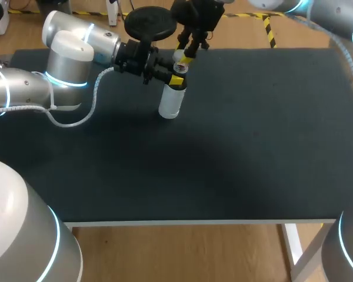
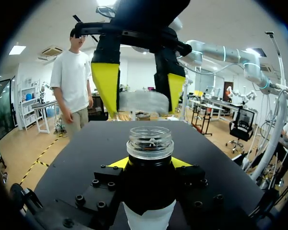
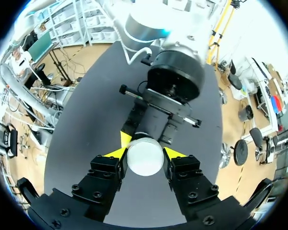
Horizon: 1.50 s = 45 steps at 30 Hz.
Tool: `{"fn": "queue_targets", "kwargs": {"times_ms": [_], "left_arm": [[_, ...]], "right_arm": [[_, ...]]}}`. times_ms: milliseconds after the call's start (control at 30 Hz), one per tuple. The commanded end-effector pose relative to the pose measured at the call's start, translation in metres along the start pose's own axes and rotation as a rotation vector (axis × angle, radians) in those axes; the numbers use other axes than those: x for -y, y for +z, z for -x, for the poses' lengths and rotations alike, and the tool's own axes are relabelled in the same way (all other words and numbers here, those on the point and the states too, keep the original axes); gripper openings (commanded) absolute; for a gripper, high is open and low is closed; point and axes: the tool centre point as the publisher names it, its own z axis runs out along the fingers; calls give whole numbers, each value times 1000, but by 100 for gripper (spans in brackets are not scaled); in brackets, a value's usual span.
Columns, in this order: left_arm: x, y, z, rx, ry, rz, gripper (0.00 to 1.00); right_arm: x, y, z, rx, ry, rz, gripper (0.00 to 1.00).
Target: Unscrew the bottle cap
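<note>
Right gripper [image 3: 145,152]: both yellow fingertips [image 3: 119,151] pressed against white round cap [image 3: 145,158], one on each side; cap clamped between them. Black finger blocks flank cap on both sides. Left arm [image 3: 175,79]: black end section directly ahead of cap, silver link beyond it. Dark table [image 3: 86,124] surface under cap, extending to both sides.

Bottle [image 1: 171,103]: white body, clear threaded neck. Cap [image 3: 145,156]: plain white-grey. Left gripper [image 1: 177,74]: black with 2 bright yellow tips. Right gripper [image 3: 145,152]: black, also 2 yellow tips. Table mat [image 1: 253,135]: flat black, no pattern. Table edge [image 1: 200,222]: white. Left arm [image 1: 65,59] and right arm [image 1: 341,17]: silver-white with glowing cyan rings. Left arm's cable [image 1: 76,120]: white.
</note>
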Motion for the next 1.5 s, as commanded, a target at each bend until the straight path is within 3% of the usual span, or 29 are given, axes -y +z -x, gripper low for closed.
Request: {"fn": "queue_targets", "kwargs": {"times_ms": [33, 200, 467, 867, 1100, 1500], "left_arm": [[-1, 1, 1, -1, 0, -1, 0], [-1, 1, 1, -1, 0, -1, 0], [-1, 1, 1, -1, 0, -1, 0], [-1, 1, 1, -1, 0, -1, 0], [-1, 1, 1, -1, 0, -1, 0], [-1, 1, 1, -1, 0, -1, 0]], "right_arm": [[15, -25, -3, 50, 34, -9, 0], [47, -34, 5, 96, 103, -81, 0], [114, -24, 22, 132, 273, -172, 0], [194, 19, 44, 99, 532, -160, 0], [220, 37, 54, 100, 633, -171, 0], [242, 61, 67, 59, 713, -191, 0]]}}
